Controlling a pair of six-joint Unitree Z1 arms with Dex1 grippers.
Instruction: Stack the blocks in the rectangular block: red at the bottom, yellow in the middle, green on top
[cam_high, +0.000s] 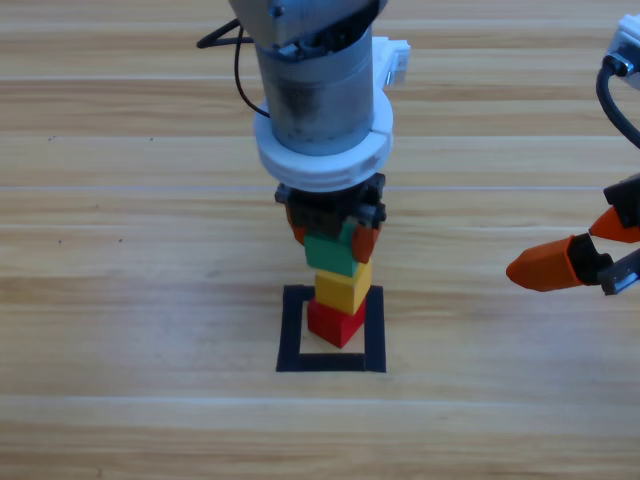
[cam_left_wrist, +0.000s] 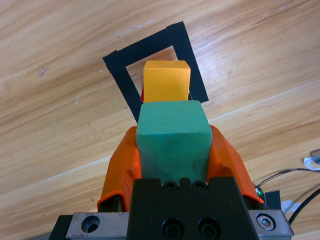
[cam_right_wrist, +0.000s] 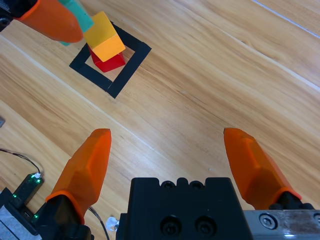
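Directly above the black tape square (cam_high: 331, 362), the left gripper (cam_high: 331, 238) clamped its fingers on the green cube (cam_high: 332, 254), held just above the yellow cube (cam_high: 340, 288) and red cube (cam_high: 334, 324) inside it. Well right of the square, the right gripper (cam_right_wrist: 167, 150) hung with fingers apart.

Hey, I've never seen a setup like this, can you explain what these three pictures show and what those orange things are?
Two robot arms work at a wooden table. One picture looks down from above; the other two come from cameras on each arm's wrist. The orange parts are jaws of each end effector. The left end effector grips a green cube over a yellow cube, which sits on a red cube inside a black tape square. The right end effector waits at the right edge, jaws open, holding nothing.
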